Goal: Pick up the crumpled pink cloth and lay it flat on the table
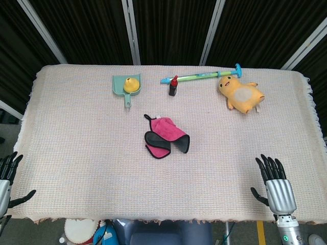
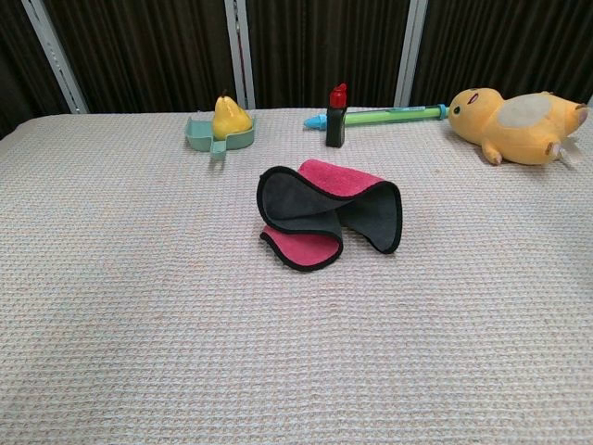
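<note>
The crumpled pink cloth, black-edged with a dark grey underside, lies folded over itself in the middle of the table. My left hand hangs at the near left edge of the table with fingers spread and nothing in it. At the near right edge my right hand is likewise spread and empty. Both hands are far from the cloth and show only in the head view.
A teal dustpan holding a yellow pear sits at the back left. Behind the cloth are a small red-capped bottle, a green-blue stick, and a yellow plush toy.
</note>
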Controlling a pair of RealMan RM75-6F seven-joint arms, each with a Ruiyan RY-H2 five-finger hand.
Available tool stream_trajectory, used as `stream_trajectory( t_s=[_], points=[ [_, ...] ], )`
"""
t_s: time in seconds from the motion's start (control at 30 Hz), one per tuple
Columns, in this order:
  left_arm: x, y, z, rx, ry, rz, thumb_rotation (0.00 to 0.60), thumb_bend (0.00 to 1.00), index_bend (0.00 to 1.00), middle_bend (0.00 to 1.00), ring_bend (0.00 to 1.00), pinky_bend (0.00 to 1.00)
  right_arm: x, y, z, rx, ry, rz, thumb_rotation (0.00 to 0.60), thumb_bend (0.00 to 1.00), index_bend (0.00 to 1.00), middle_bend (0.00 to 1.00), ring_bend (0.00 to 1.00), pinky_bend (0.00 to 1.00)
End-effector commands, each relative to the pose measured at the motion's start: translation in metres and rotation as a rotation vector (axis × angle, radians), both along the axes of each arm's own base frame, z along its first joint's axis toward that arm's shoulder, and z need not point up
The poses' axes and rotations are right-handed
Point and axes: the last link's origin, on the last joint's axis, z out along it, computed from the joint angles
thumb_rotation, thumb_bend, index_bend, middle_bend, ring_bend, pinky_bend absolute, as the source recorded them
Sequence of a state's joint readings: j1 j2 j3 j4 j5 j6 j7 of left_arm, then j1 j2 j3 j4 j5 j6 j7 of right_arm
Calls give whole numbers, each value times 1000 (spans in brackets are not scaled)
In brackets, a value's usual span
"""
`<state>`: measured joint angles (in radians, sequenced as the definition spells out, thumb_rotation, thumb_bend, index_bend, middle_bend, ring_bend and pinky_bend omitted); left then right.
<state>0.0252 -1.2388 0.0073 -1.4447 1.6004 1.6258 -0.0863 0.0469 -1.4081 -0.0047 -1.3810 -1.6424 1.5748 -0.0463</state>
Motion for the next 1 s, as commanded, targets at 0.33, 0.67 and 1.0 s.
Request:
stream_trajectory(
  t_s=[0.33,0.67,1.0],
  points=[
    [1,1,-2,-6,-2,-4,600,1,0,0,0,5,-1,2,1,-1,4,-3,600,273,0,0,0,0],
    [-2,3,0,4,-1,9,600,1,0,0,0,5,0,-1,0,-3,8,-7,600,273,0,0,0,0],
    [-4,2,0,3,14,16,600,1,0,0,0,5,4,-12,1,-6,-20,0,600,273,61,0,0,0]
  ],
)
